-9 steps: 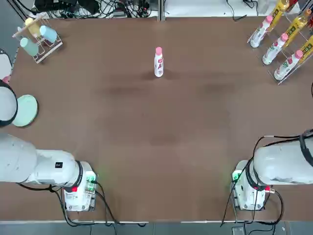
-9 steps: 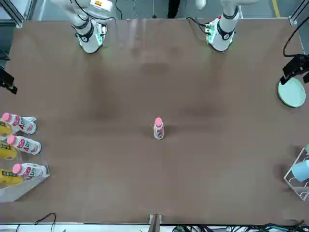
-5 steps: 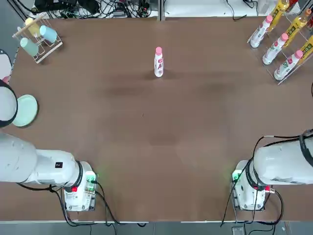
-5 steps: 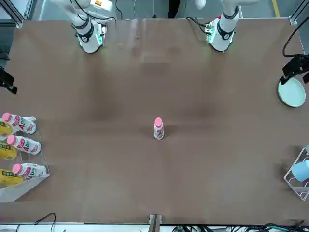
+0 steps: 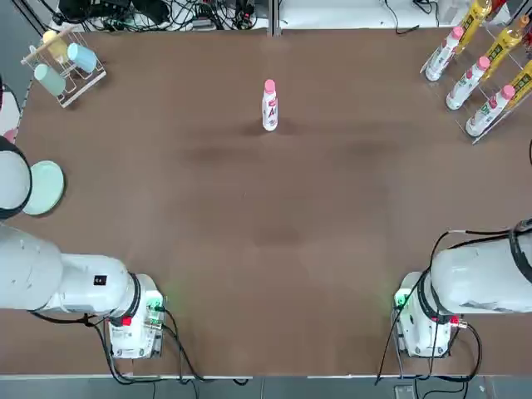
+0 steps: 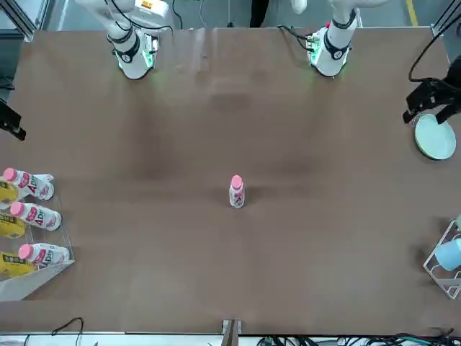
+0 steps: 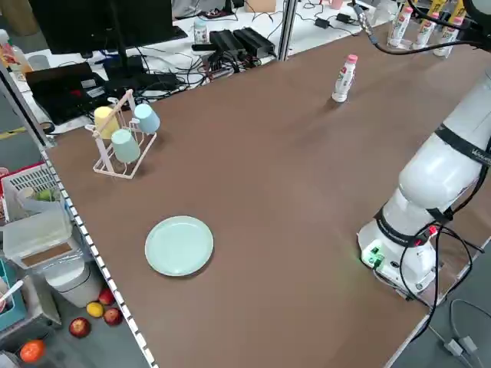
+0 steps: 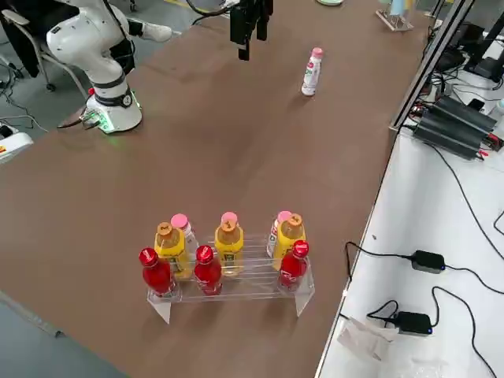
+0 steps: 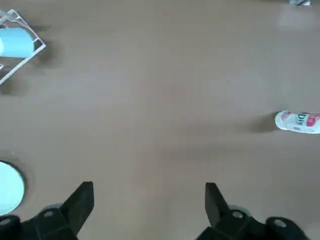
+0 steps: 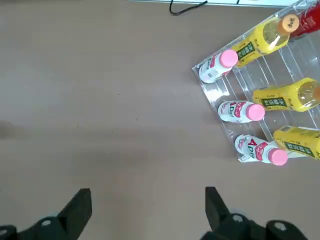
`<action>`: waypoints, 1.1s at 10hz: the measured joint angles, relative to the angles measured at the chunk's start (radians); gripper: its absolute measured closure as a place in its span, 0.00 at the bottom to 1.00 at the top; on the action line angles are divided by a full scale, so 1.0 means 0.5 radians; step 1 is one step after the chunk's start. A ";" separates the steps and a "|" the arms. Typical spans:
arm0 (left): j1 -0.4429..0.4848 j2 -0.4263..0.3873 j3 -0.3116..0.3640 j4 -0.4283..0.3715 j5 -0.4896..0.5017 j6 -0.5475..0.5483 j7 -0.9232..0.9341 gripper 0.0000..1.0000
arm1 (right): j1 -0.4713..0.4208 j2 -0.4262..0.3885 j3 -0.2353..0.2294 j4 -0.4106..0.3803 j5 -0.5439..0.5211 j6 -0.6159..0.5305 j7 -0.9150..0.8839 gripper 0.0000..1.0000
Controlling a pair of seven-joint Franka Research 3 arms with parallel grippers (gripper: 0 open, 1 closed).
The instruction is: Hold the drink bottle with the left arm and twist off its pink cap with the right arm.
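The drink bottle (image 5: 269,106) stands upright and alone at the far middle of the brown table, its pink cap (image 5: 269,86) on top. It also shows in the front view as the bottle (image 6: 236,193). My left gripper (image 6: 426,109) hovers open near the table's left edge, above the green plate, far from the bottle. In its wrist view the left gripper (image 9: 148,205) holds nothing, and the bottle (image 9: 299,121) lies well off to one side. My right gripper (image 10: 147,205) is open and empty too, raised over the table's right side (image 8: 248,43).
A clear rack (image 5: 478,66) of pink-capped and yellow bottles sits at the far right corner. A wire rack with cups (image 5: 65,62) stands at the far left corner. A green plate (image 5: 43,187) lies by the left edge. Cables run behind the table.
My left gripper has shifted a little inward over the table near the green plate. The bottle and the right arm have not moved.
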 joint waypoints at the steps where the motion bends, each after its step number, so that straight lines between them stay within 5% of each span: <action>1: 0.000 0.000 -0.001 0.000 -0.009 -0.001 0.009 0.02 | 0.000 0.000 0.000 0.000 0.000 0.000 0.000 0.00; 5: -0.003 0.062 -0.012 -0.018 -0.269 0.004 0.536 0.01 | 0.000 0.000 0.000 0.000 0.000 0.000 0.000 0.00; 11: -0.048 0.411 -0.161 -0.032 -0.571 0.420 1.735 0.01 | -0.001 0.000 -0.001 0.002 0.000 -0.002 0.000 0.00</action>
